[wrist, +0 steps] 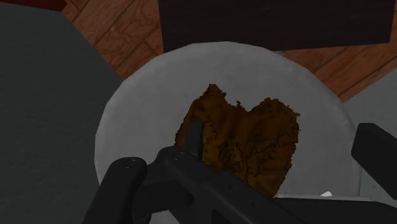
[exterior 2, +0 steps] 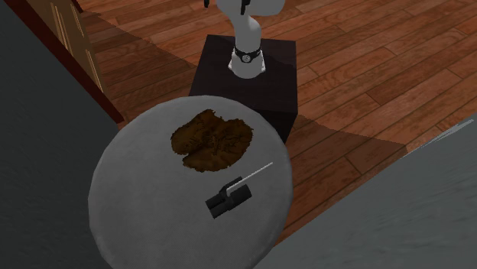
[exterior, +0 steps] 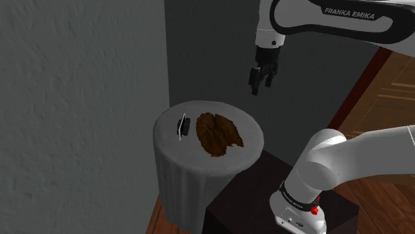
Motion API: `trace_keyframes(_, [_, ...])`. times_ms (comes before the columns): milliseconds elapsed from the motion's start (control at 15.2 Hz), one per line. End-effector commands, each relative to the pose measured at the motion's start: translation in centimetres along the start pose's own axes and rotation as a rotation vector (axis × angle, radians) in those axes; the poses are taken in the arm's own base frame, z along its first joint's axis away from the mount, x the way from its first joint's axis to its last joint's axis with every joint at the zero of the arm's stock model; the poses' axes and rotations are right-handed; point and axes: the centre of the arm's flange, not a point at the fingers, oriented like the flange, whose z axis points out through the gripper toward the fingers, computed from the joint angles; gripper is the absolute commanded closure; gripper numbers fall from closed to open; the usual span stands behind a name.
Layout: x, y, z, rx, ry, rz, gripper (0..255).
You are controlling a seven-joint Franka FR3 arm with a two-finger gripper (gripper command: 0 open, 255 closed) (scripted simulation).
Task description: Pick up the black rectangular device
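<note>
Three downward looks at one round table (exterior: pixel 236 119).
Shoulder: from beside the stand (exterior: pixel 246 193). Second exterior: high, opposite, facing back. Wrist: overhead, nearest.

The desk (exterior: pixel 166 133) is a flat pale grey, top and fluted sides alike. On it the device (exterior: pixel 185 126) is black, edged by one thin white strip. Beside it lies a mottled lump (exterior: pixel 218 133), dark brown veined with rusty orange, like a dried leaf. The arm (exterior: pixel 359 159) is glossy white with dark joints, white lettering on a black band and a small red spot (exterior: pixel 314 210) near its base. The gripper (exterior: pixel 261 84) is black all over. The stand (exterior 2: pixel 222 76) is near-black. The floor (exterior 2: pixel 367 69) is reddish-brown planks with darker grain. The walls (exterior: pixel 73 100) are stippled grey, and the panelled door (exterior: pixel 399 80) is warm tan.
</note>
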Motion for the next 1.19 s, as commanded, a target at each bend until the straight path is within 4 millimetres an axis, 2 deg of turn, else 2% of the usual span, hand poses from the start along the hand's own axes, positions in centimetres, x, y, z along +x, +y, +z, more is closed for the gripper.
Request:
trace_keyframes(0, [0.0, 0.0, 0.0, 0.000, 0.000, 0.000, 0])
trace_keyframes(594, [8.4, -4.6, 6.5, 0.033, 0.007, 0.196, 0])
trace_keyframes(1122, [16.5, -7.3, 12.2, 0.063, 0.013, 0.370, 0])
